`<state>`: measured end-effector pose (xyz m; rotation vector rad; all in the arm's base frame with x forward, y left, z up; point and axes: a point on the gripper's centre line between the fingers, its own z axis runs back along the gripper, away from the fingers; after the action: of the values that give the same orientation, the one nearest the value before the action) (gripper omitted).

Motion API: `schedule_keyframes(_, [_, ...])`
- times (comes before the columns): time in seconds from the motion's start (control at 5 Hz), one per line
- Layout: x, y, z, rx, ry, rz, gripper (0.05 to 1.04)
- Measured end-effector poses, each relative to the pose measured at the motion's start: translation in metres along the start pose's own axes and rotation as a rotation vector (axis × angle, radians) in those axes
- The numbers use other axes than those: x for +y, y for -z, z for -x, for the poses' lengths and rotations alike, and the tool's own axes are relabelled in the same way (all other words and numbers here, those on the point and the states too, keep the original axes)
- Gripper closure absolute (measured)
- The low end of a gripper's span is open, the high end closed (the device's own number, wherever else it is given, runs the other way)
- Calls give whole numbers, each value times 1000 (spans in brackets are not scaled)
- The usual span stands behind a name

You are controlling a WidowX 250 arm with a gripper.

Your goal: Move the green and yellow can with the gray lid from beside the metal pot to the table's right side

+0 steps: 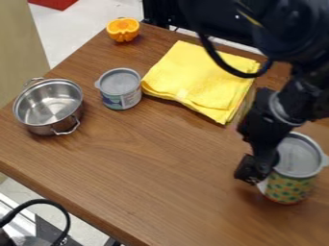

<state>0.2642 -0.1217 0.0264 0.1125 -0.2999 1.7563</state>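
The black gripper hangs low at the right side of the table, against the left side of a can with a grey lid and a green and yellow patterned wall. The can stands upright, and the gripper hides part of its left edge. A folded yellow cloth lies up and to the left of the gripper. Left of the cloth stands a smaller can with a grey lid. Farther left is an empty steel pot with two handles.
An orange half sits near the far corner of the wooden table. The table's front edge runs diagonally across the lower left, with a black cable beyond it. Dark equipment stands behind the far edge.
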Motion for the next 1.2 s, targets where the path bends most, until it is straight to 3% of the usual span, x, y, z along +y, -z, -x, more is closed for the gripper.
schedule_keyframes(0.4, [3,-6,11,24,19,-8,88])
schedule_keyframes(0.8, [-25,-25,-36,86,30,54,88])
schedule_keyframes(1.0, [-36,-25,-59,84,46,46,88])
schedule_keyframes(1.2, [-44,-22,-72,76,184,65,88])
